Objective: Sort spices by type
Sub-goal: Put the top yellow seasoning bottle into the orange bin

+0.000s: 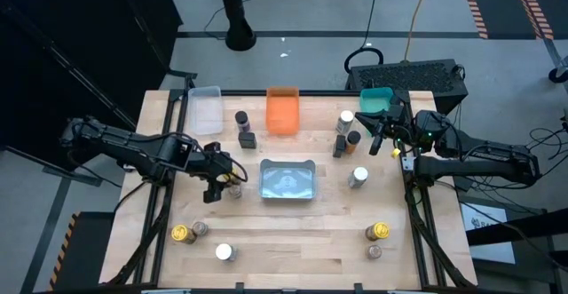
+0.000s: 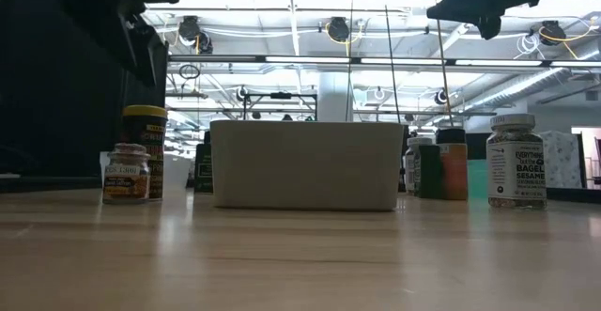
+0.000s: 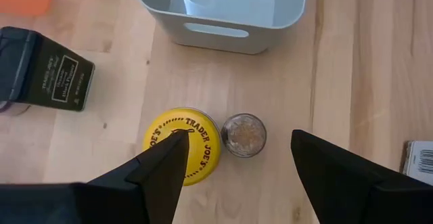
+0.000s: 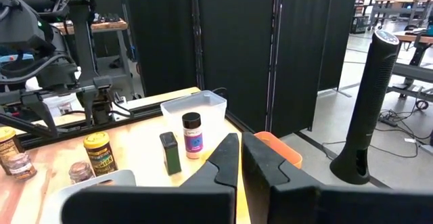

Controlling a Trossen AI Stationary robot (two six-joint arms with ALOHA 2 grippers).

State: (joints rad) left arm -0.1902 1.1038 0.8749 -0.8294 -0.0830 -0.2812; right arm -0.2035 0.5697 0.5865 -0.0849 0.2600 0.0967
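Observation:
My left gripper (image 3: 237, 143) is open and points down over two spice jars that stand side by side on the table left of the grey bin (image 1: 287, 179). One is a yellow-lidded jar (image 3: 183, 145) and one a small clear-lidded jar (image 3: 243, 135). In the low view both jars (image 2: 144, 151) (image 2: 126, 173) stand below the gripper, clear of it. My right gripper (image 4: 240, 158) is shut and empty, in the air at the far right (image 1: 376, 139) beside several jars (image 1: 348, 134).
A clear bin (image 1: 206, 107), an orange bin (image 1: 282, 109) and a teal bin (image 1: 375, 100) stand along the far edge. A black-lidded jar (image 1: 241, 118) and a dark tin (image 1: 248, 139) stand between them. A white-lidded jar (image 1: 358, 177) stands right of the grey bin, with more jars near the front edge (image 1: 224, 252) (image 1: 377, 232).

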